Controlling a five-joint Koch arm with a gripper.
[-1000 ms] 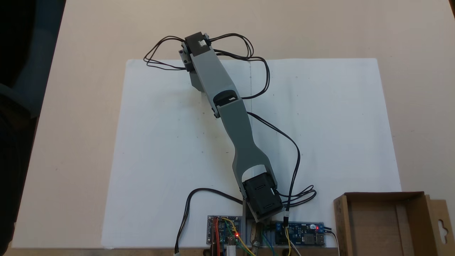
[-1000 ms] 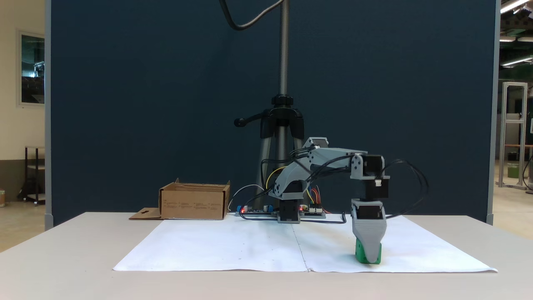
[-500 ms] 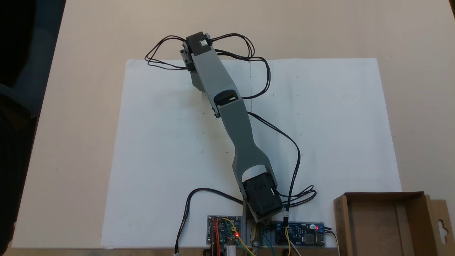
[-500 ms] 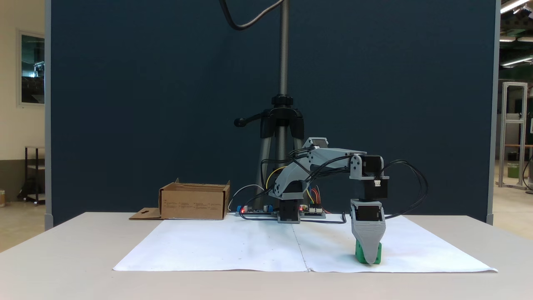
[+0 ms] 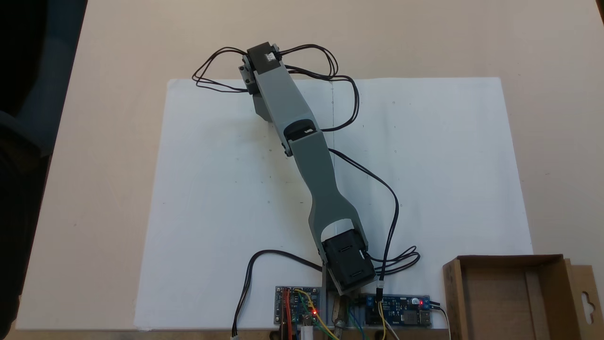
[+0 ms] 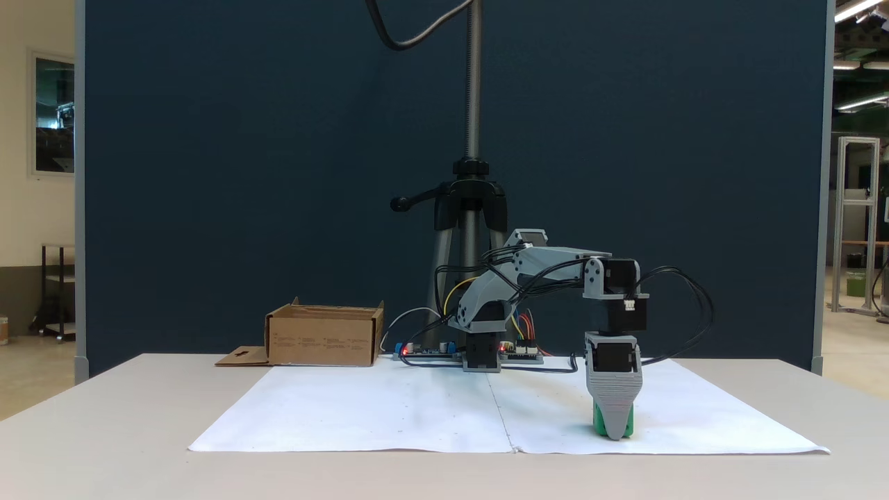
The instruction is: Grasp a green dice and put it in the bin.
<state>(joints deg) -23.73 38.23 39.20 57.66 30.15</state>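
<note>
We see a pale table [image 6: 104,430] carrying a white paper sheet [image 5: 212,212] that covers most of its middle in both fixed views. The grey arm [image 5: 302,141] stretches across that sheet, running from its base at about six o'clock in the top-down fixed view toward eleven o'clock, black cables looping beside it. The bin [image 5: 509,297], a brown cardboard box with a flap bearing a keyhole cutout, sits at the five o'clock corner of the top-down view (in the table-level fixed view [image 6: 325,336] it stands at nine o'clock from the arm's base), well apart from the dice. The gripper [image 6: 614,432] points down at a slant, its tip at the paper. The green dice [image 6: 599,421] rests on the sheet, showing on both sides of the grey jaw in front; we cannot tell whether the jaws clamp it.
</note>
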